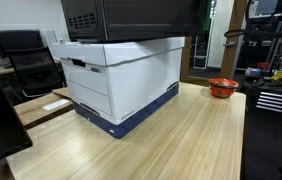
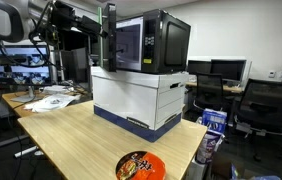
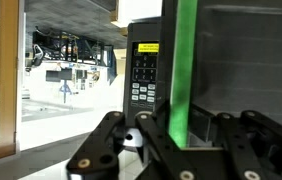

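The arm is reaching in from the left in an exterior view, and its gripper (image 2: 108, 40) is sitting right up against the front of the black microwave (image 2: 149, 40). The microwave is standing on top of a white cardboard box (image 2: 141, 95), which is resting on the far half of the pale wooden table (image 2: 71, 135).

In the wrist view the gripper (image 3: 184, 135) is pointing at the oven's face, with its jaws standing either side of an upright green strip (image 3: 186, 70). This is possibly the door handle, though the view is too close for me to be sure. The jaws are looking partly spread, and I cannot tell whether the pads are actually pressing on the strip. The keypad (image 3: 144, 78) is showing just left of that strip.

A red bowl (image 2: 139, 166) is sitting at the near edge of the table, well apart from the box.
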`<state>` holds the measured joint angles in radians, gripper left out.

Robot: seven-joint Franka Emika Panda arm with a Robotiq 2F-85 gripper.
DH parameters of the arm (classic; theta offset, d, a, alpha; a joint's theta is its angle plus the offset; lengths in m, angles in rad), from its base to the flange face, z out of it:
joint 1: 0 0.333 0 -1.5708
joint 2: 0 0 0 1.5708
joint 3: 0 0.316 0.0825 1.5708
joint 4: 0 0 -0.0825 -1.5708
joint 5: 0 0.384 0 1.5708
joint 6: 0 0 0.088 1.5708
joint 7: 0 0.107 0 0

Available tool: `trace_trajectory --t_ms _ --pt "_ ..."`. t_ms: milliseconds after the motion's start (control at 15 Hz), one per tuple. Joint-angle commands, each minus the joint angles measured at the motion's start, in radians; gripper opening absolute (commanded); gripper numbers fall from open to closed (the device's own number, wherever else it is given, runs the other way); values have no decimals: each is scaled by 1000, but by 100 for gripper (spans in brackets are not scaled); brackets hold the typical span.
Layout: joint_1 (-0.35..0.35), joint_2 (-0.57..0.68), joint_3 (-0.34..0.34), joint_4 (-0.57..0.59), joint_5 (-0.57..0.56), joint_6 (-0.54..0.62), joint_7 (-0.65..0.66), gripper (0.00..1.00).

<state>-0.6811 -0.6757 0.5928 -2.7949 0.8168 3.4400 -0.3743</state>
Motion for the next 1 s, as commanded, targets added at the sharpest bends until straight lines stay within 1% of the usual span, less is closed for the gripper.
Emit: trace_trajectory --t_ms 0,67,133,267,333,400,600,800,867,933 --pt "-48 -135 152 -2 150 -97 -9 3" --pt "-62 -163 175 -4 181 -118 -11 15" --pt "-80 -194 197 -6 206 -150 -14 35" --pt "-121 -260 237 -9 232 -229 -4 47" --pt "-140 -289 247 -9 229 -269 6 53" --pt "-160 -323 256 -10 218 -318 19 60" --pt "-197 -409 260 2 179 -447 53 82" --pt "-204 -472 248 19 163 -547 82 100" --pt "-131 -430 186 -2 -8 -501 207 100" --pt "-126 -441 176 -1 -63 -503 245 100"
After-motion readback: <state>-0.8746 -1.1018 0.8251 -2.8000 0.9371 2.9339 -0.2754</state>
